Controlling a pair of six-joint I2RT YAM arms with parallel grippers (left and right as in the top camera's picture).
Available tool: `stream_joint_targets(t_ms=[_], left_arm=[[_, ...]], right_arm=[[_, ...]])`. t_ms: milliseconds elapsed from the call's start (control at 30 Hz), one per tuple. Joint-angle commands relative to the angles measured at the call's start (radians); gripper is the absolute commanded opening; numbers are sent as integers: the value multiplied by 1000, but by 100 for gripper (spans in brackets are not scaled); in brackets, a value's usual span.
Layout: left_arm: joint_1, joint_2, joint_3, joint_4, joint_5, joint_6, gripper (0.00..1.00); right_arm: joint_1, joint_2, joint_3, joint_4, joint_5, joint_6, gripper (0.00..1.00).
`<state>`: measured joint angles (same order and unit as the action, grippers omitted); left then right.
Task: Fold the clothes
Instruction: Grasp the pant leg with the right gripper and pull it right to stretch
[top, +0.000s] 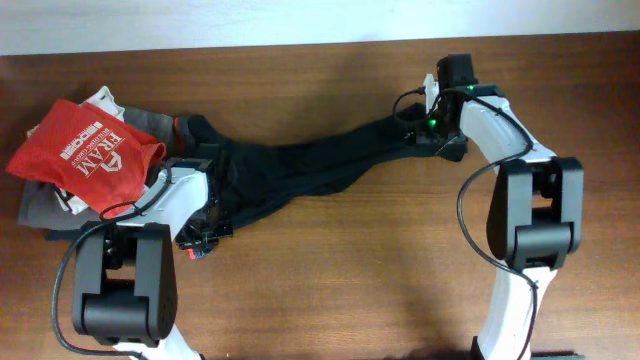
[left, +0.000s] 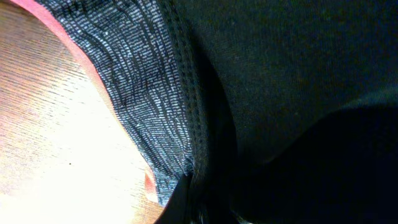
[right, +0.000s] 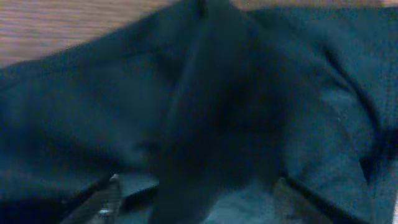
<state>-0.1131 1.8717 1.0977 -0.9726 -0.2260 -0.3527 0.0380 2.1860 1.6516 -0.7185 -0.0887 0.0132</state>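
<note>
The clothes (top: 300, 165), black leggings, lie stretched across the table from left to right. Their grey heathered waistband (left: 149, 106) with its orange-red edge fills the left wrist view and runs down into my left gripper (left: 205, 214), which is shut on it. Seen from overhead, my left gripper (top: 205, 235) sits at the waist end. My right gripper (top: 418, 132) is over the leg ends at the far right. In the right wrist view the right gripper (right: 199, 199) stands with its fingers (right: 102, 202) wide apart, and a raised fold of black fabric (right: 211, 124) runs between them.
A red T-shirt with white print (top: 85, 150) lies on grey folded garments (top: 40, 205) at the far left, touching the waist end of the leggings. The wooden table (top: 350, 280) stretches toward the front between the two arm bases.
</note>
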Motion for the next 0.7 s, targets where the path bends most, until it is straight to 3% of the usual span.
stream_joint_targets(t_ms=[0, 33, 67, 100, 300, 533, 567, 667], left_arm=[[-10, 35, -17, 65, 77, -13, 2], [-10, 35, -17, 68, 77, -13, 2], [-10, 35, -17, 70, 77, -13, 2], [-10, 35, -17, 71, 77, -13, 2], [-10, 35, -17, 79, 72, -13, 2], [-9, 35, -17, 83, 72, -13, 2], [-9, 35, -17, 83, 72, -13, 2], [-9, 35, -17, 83, 73, -13, 2]], right_arm=[[0, 14, 2, 20, 83, 60, 40], [0, 14, 2, 19, 83, 60, 29], [0, 13, 3, 8, 83, 60, 11], [-1, 10, 5, -6, 84, 60, 4], [-37, -138, 125, -258, 130, 109, 4], [-158, -296, 286, -172, 213, 184, 4], [-197, -288, 307, -129, 201, 183, 6], [-241, -245, 304, -96, 193, 183, 70]])
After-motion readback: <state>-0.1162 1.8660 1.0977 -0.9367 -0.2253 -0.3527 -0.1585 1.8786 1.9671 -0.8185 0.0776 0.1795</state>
